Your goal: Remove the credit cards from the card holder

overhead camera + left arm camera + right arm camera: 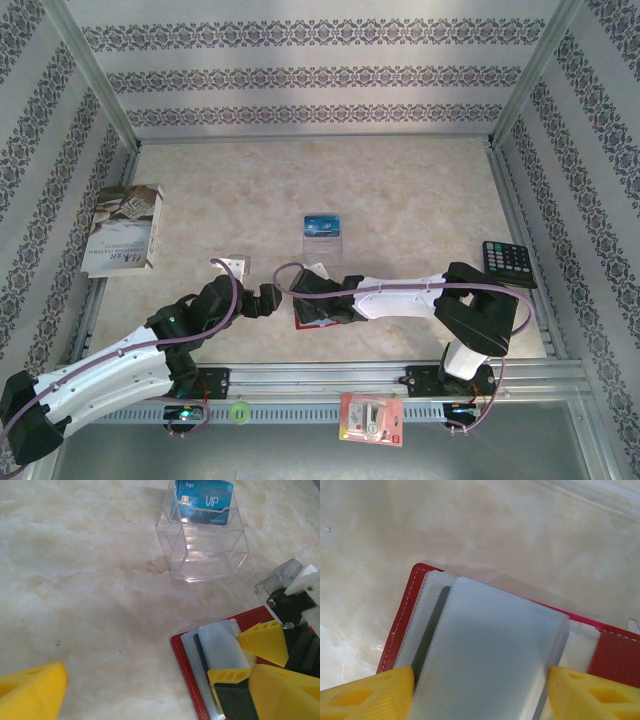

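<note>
1. The card holder (303, 320) lies open on the table (400, 190), near the front edge and about mid-width, directly beneath the right gripper (312, 295). The clear stand (323, 240) sits at 12 o'clock from it, well apart, with a blue card (205, 502) upright inside.
2. In the right wrist view the fingertips (375, 690) flank the frosted pocket stack (490, 645), one at its 9 o'clock edge and one at its 3 o'clock edge. The stack's long axis runs away from the wrist toward 1 o'clock, so the jaws span its short width.
3. Both jaws sit close against those edges, but I cannot tell whether they are clenched on the stack or only bracketing it.
4. A dark strip (432, 625) shows between the sleeves on the 10 o'clock side. It is probably the edge of a credit card housed in a pocket (too little shows to be sure).
5. The left gripper (155, 680) is released, its jaws wide apart with mostly bare table between them. In the top view the holder lies at 3 o'clock from it, just beside it, and the fingers stop just short of the red cover.
6. The right arm is the nearer and is already lined up. Any card will likely have to slide out along that 1 o'clock axis, with the left jaws well placed to pin the cover
</note>
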You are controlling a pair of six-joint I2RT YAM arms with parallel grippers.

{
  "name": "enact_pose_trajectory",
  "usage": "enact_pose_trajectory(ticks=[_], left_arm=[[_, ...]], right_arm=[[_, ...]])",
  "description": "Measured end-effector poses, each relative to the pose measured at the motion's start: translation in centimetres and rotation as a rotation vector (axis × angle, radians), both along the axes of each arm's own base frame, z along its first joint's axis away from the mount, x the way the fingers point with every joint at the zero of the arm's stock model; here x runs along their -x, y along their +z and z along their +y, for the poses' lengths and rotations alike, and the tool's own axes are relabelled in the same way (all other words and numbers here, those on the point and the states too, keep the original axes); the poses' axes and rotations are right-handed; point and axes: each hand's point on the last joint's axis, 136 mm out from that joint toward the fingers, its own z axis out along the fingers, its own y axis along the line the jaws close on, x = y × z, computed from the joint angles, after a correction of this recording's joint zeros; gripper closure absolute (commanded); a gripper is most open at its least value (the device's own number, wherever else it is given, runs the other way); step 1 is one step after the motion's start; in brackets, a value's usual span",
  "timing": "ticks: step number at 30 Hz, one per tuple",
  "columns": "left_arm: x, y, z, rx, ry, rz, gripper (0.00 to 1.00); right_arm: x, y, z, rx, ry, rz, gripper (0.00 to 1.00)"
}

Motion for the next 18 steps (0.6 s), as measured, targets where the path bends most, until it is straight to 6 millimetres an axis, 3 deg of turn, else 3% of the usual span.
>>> enact_pose_trajectory(ticks=[4, 18], left_arm=[[0.2, -1.5, -0.6, -0.029, -0.024, 0.051, 0.20], [-0.2, -6.4, -4.8, -0.027, -0.130, 0.203, 0.59]], right_arm=[[-0.1, 0.0, 0.1, -0.014, -0.007, -0.008, 0.51], [0.1, 0.0, -0.4, -0.083, -0.028, -0.026, 0.70]])
